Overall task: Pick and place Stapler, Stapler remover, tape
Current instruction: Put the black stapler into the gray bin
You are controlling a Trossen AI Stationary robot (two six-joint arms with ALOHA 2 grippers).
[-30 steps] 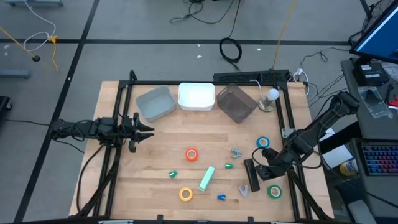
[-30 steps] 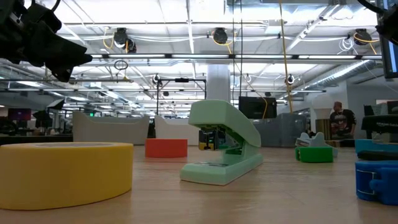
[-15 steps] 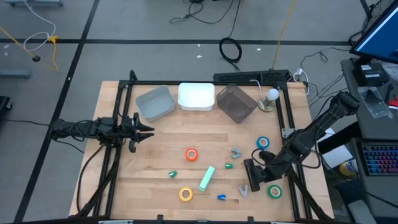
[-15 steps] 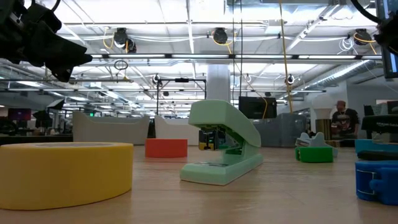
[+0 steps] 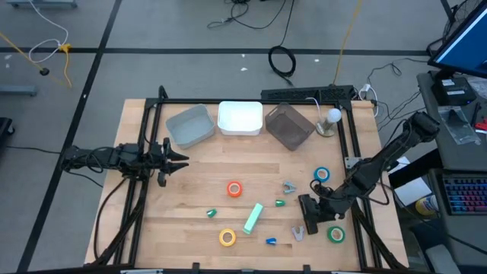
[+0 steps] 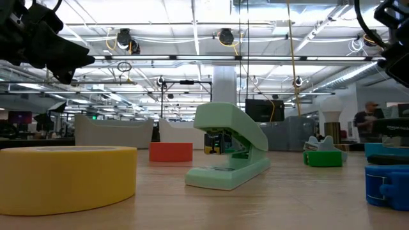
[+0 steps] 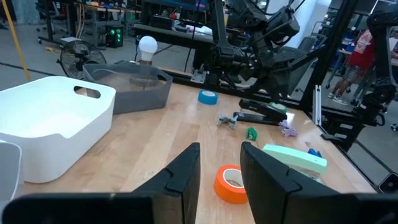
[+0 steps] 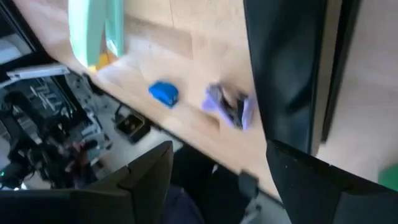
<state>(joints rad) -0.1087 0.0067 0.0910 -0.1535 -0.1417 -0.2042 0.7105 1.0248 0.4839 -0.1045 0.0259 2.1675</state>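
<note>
Since the earlier frame, only the right arm has shifted: its right gripper point(image 5: 310, 216) has edged down over the long black stapler point(image 5: 308, 214) near the right edge of the wooden counter point(image 5: 228, 164), and its fingers now stand partly open, still above the stapler's body in the right wrist view. No closure on it yet, so I judge the grasp imminent, not made.

Left gripper point(image 5: 176, 160) hovers at the counter's left side, fingers a little apart, holding nothing.

Task items, all on the counter:
- mint-green stapler point(image 5: 253, 217), centre front
- orange tape ring point(image 5: 234, 189), yellow tape ring point(image 5: 227, 237), blue tape ring point(image 5: 322, 174), green tape ring point(image 5: 335, 234)
- small purple clawed piece point(image 5: 297, 232), probably the staple remover; view too coarse to be sure

Grey, white and dark bins point(image 5: 242, 119) at the far edge look empty, so placement seems not to have begun.

No brand, label or writing is readable on any item except "amazon" on the black stapler.
</note>
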